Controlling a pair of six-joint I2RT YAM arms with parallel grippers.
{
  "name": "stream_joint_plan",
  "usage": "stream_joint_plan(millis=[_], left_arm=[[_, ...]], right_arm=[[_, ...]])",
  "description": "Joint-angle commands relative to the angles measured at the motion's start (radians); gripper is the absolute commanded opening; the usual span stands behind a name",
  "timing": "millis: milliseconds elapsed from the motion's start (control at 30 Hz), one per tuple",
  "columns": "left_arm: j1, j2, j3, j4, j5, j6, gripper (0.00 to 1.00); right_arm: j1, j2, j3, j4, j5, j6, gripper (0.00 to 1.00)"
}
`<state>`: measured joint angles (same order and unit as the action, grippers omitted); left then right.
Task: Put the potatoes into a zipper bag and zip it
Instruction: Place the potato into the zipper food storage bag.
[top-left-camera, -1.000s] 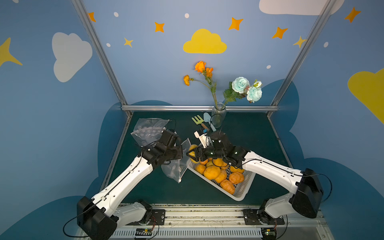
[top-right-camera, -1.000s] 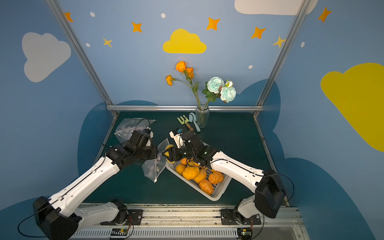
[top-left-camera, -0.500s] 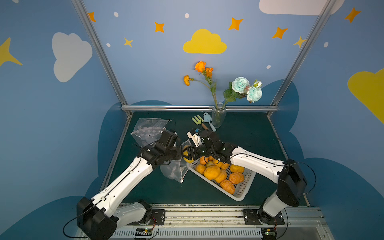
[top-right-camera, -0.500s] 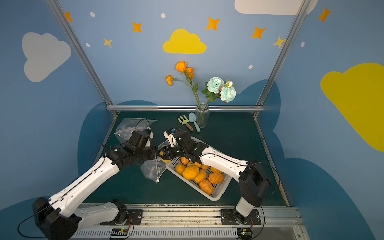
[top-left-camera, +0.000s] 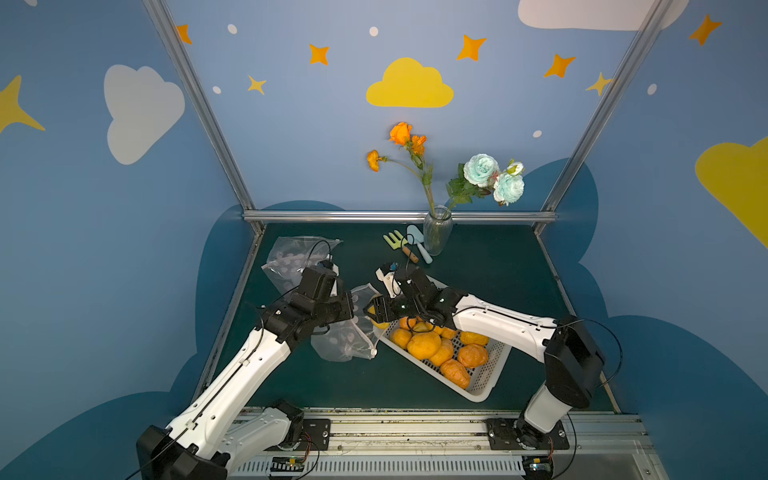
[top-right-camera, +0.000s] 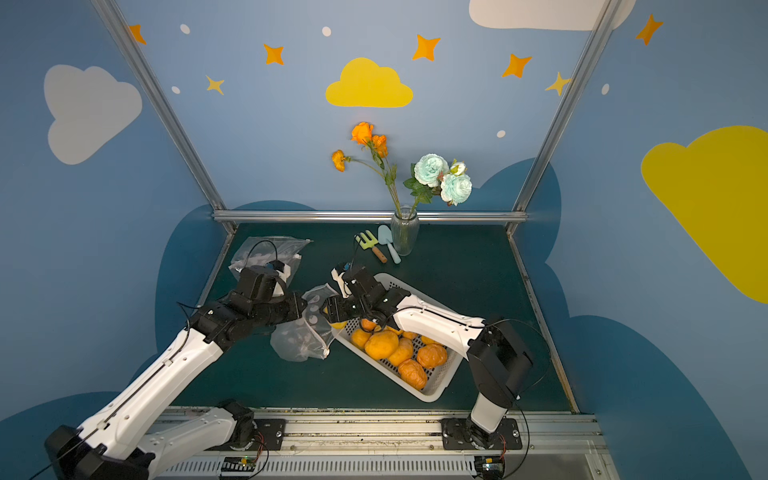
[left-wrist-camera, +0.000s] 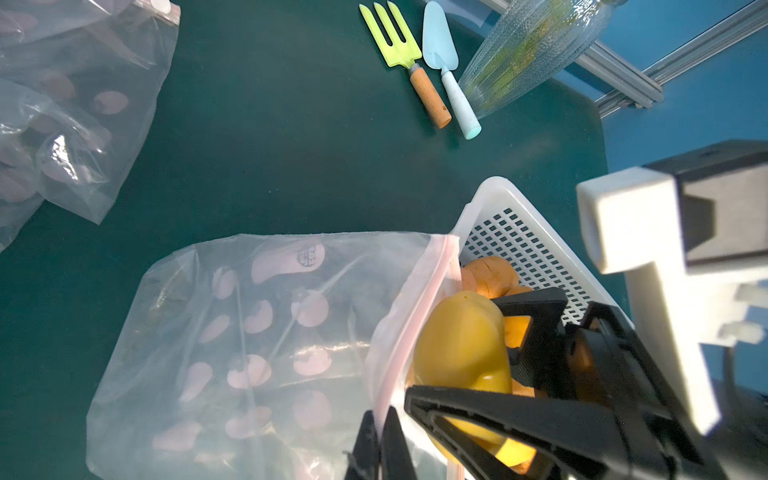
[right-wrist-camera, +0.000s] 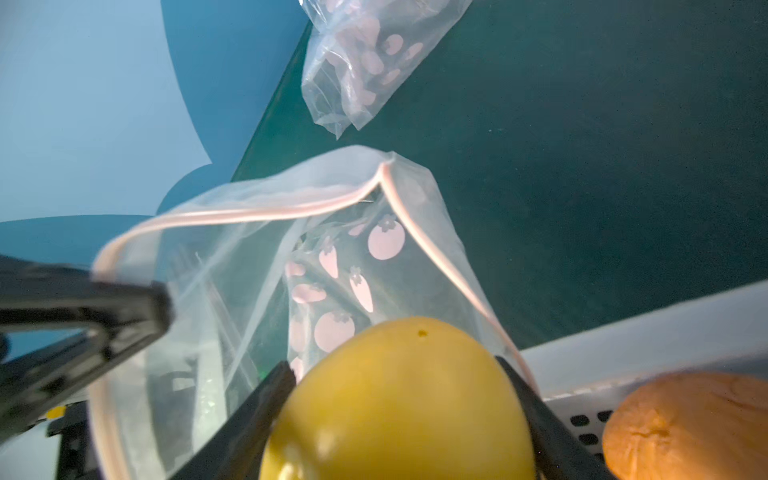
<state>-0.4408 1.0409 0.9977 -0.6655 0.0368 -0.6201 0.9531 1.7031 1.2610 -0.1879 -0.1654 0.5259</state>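
Note:
A clear zipper bag (top-left-camera: 345, 340) with pink fruit prints lies left of the white basket (top-left-camera: 482, 386). My left gripper (left-wrist-camera: 380, 415) is shut on the bag's pink zipper rim (right-wrist-camera: 257, 214) and holds the mouth open. My right gripper (right-wrist-camera: 395, 365) is shut on a smooth yellow potato (right-wrist-camera: 399, 399), right at the bag's mouth, beside the basket's left corner. In both top views the two grippers nearly meet there, the left gripper (top-left-camera: 353, 299) facing the right gripper (top-right-camera: 332, 311). Several orange potatoes (top-left-camera: 424, 345) sit in the basket.
A second crumpled printed bag (top-left-camera: 299, 257) lies at the back left. A glass vase (top-left-camera: 436, 230) with flowers stands at the back wall, with a green garden fork (top-left-camera: 399, 243) and a blue trowel (top-left-camera: 417, 243) beside it. Metal frame rails edge the green mat.
My right gripper has carried the yellow potato leftwards from over the basket to the bag's mouth. The left gripper has kept its hold on the bag's rim.

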Motion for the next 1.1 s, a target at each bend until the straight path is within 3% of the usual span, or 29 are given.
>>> stream_joint_plan(millis=[0,200,367,500,733,900,1067], left_arm=[[0.015,-0.008,-0.014,0.062,0.104,0.017,0.03],[0.017,0.048,-0.011,0.098,0.149,0.033,0.03],[0.017,0.080,0.007,0.096,0.099,0.041,0.03],[0.017,0.099,0.028,0.080,0.037,0.048,0.03],[0.016,0.101,0.047,0.032,-0.128,0.068,0.03],[0.011,0.099,0.053,0.007,-0.192,0.061,0.03],[-0.013,0.109,0.057,0.013,-0.190,0.067,0.03]], right_arm=[[0.016,0.026,0.054,-0.066,0.079,-0.054,0.43],[0.033,0.100,0.138,-0.096,0.083,-0.117,0.61],[0.029,0.121,0.179,-0.098,0.099,-0.167,0.86],[0.014,0.088,0.191,-0.134,0.184,-0.164,0.94],[-0.003,-0.104,0.079,-0.121,0.277,-0.226,0.94],[-0.008,-0.304,-0.133,-0.020,0.539,-0.232,0.94],[-0.052,-0.426,-0.314,-0.043,0.734,-0.050,0.94]])
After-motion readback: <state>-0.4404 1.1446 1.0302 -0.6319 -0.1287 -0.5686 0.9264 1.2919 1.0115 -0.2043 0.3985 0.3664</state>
